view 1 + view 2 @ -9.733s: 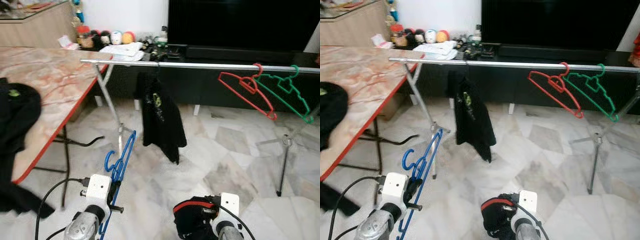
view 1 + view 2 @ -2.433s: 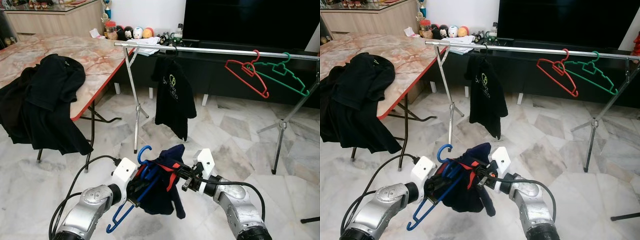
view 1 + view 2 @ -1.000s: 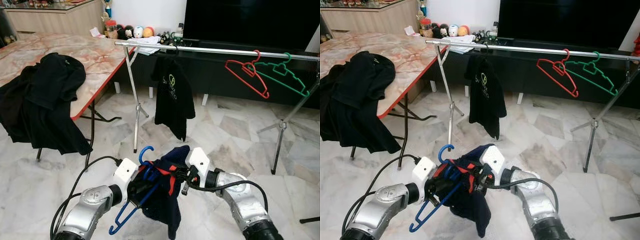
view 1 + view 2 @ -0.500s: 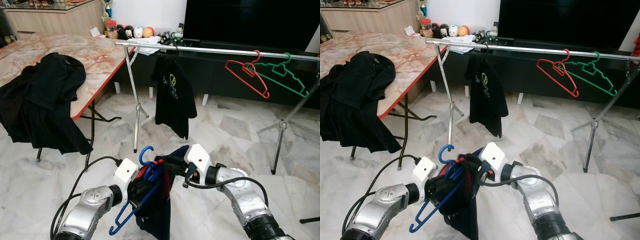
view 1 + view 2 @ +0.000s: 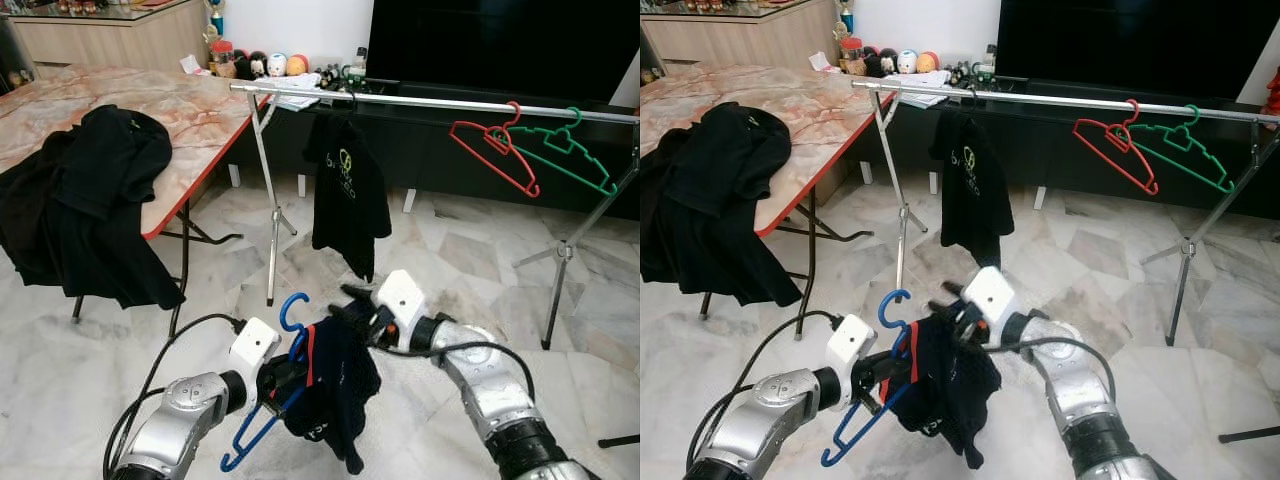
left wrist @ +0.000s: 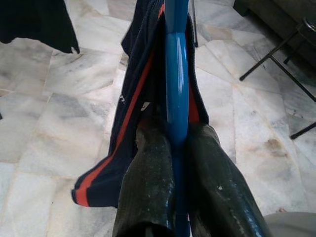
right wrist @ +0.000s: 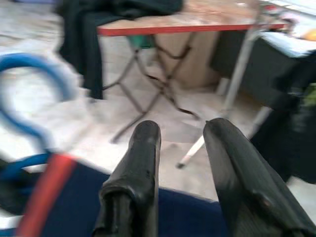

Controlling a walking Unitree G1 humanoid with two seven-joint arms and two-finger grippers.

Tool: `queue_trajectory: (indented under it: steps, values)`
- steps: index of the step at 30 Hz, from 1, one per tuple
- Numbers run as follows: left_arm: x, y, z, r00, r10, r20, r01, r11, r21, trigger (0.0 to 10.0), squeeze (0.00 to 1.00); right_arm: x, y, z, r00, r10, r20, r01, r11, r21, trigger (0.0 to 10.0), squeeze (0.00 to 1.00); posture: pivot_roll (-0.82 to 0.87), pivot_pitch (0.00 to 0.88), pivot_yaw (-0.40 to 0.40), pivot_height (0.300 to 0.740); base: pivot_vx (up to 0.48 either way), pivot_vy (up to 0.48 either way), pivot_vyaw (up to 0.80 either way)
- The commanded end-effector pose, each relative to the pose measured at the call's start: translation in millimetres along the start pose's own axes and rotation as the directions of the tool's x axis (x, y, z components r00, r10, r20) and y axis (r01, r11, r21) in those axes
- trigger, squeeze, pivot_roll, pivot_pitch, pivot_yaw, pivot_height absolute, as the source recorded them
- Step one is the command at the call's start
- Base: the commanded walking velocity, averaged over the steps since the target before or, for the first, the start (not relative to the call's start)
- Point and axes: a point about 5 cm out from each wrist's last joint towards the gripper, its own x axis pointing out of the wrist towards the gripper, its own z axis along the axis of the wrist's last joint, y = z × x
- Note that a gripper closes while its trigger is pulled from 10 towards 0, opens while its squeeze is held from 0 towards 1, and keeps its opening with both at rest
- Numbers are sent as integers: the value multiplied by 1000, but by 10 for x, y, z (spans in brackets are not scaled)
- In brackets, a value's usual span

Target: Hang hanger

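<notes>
Left gripper (image 6: 174, 163) clamps the blue plastic hanger (image 5: 285, 352) low over the marble floor (image 5: 430, 260), well short of the long silver clothes rail (image 5: 430, 101) ahead. A dark navy shirt with red trim (image 5: 335, 385) drapes from the hanger. Right gripper (image 7: 180, 136), fingers spread and empty, sits just above the shirt's top edge.

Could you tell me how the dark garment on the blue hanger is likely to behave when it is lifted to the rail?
The dark garment is probably floppy: it sags in folds off the blue hanger. Draped unevenly, it may slide off. The left gripper pinches only the hanger.
</notes>
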Motion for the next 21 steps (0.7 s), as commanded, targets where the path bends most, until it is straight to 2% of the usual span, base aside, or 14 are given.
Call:
queue_trajectory:
  steps: [1,5,10,11,12,15,17,18,19,21]
  values:
    - [-22,-38,21,999,-36,17,36,999,31,10000,0,-43,-64,-1,1000,-9,4,9,1000,-7,10000,1000,73,68,-14,740,0,0,0]
    - [-62,-44,1,998,-68,10,68,996,52,10000,0,-162,-47,-8,990,141,6,-140,988,-71,10000,1000,72,69,-16,740,0,0,0]
    - [-80,-39,6,996,-85,33,82,992,100,10000,0,-277,-188,-43,987,159,-32,-162,984,-81,10000,1000,68,69,-22,740,0,0,0]
    - [-83,-41,9,995,-91,37,86,991,106,10000,0,-299,-203,-46,984,174,-38,-176,981,-86,10000,1000,68,69,-22,740,0,0,0]
    - [-97,-50,23,992,-113,50,106,986,126,10000,0,-350,-206,-57,971,233,-50,-236,967,-91,10000,1000,68,69,-22,740,0,0,0]
    - [-127,-64,32,986,-157,57,146,976,160,10000,0,-406,-247,-116,959,261,-110,-273,955,-115,10000,1000,61,68,-27,740,0,0,0]
    - [-141,-61,45,983,-177,56,165,971,172,10000,0,-435,-228,-130,941,316,-121,-331,936,-124,10000,1000,60,70,-30,740,0,0,0]
    - [-156,-74,67,975,-216,52,204,962,184,10000,0,-463,-184,-136,910,396,-124,-410,903,-125,10000,1000,60,70,-30,740,0,0,0]
    - [-156,-74,67,975,-216,52,204,962,184,10000,0,-463,-184,-136,910,396,-124,-410,903,-125,10000,1000,60,70,-30,740,0,0,0]
    - [-165,-106,73,962,-269,32,258,945,204,10000,0,-481,-140,-146,875,465,-134,-481,867,-129,10000,1000,60,68,-34,740,0,0,0]
